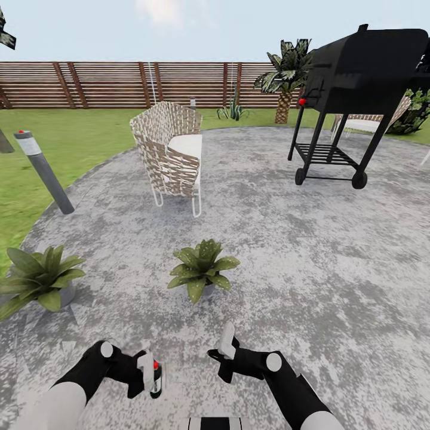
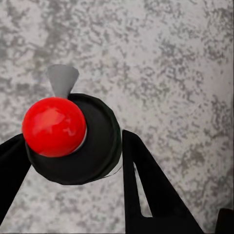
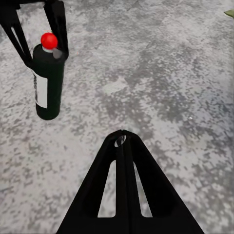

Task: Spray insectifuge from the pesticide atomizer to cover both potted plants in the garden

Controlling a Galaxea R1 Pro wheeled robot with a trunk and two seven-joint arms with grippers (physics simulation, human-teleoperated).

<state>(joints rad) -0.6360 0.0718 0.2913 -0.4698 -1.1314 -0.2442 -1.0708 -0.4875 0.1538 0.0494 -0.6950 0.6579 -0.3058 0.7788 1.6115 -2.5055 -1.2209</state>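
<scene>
Dark-green pesticide atomizer clamped upright within left hand.

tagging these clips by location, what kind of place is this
A simulated back garden: a round mottled grey paved patio edged by green lawn, closed in by a brown slatted wooden fence. A woven wicker chair and a black wheeled barbecue grill suggest a home yard.

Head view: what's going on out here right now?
The left gripper holds the spray bottle off the paving, fingers clamped near its top. The right gripper is shut on nothing. Two potted plants sit ahead on the patio: one straight in front, the other at the lawn edge.
</scene>
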